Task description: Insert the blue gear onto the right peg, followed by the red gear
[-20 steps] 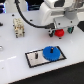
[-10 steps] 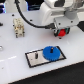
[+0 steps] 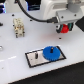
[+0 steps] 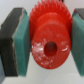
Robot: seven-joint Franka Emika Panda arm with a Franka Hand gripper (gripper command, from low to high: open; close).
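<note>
The blue gear [image 3: 52, 52] lies flat on the grey plate [image 3: 33, 62], on the side toward the exterior view's right, where it sits on the right peg. A second thin dark peg [image 3: 38, 54] stands bare on the plate toward the exterior view's left. Above and to the exterior view's right, my gripper [image 3: 64, 28] hangs in the air, shut on the red gear [image 3: 64, 28]. In the wrist view the red gear [image 4: 49, 39] fills the picture, its centre hole facing the camera, clamped between teal pads [image 4: 21, 42] on both sides.
A beige block-like object [image 3: 19, 26] stands at the exterior view's left on the white table [image 3: 15, 52]. A dark cable runs from the back left to my gripper. A blue item shows at the far back edge.
The arm with the red gear has shifted only slightly; the blue gear stays on the plate.
</note>
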